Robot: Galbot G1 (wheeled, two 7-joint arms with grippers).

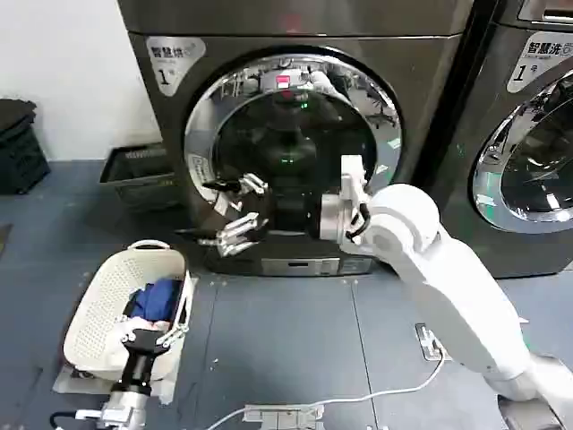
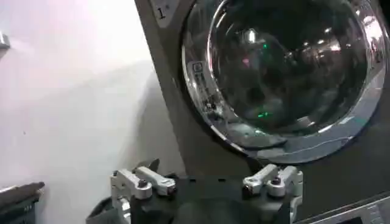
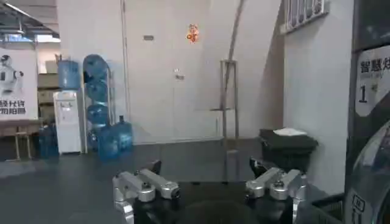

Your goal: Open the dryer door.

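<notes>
dryer door [image 1: 291,148] shut; right claw [image 1: 235,215] spread before it; laundry basket [image 1: 98,313] left

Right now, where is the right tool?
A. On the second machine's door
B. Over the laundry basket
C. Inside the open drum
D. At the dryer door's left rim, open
D: the right tool sits open against the left chrome rim of the closed dryer door.

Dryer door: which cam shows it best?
Head view: the whole dryer door shows, shut, with the open right gripper at its left rim. Left wrist view gives a close look at most of it. Right wrist view catches just a sliver of chrome rim.
</notes>
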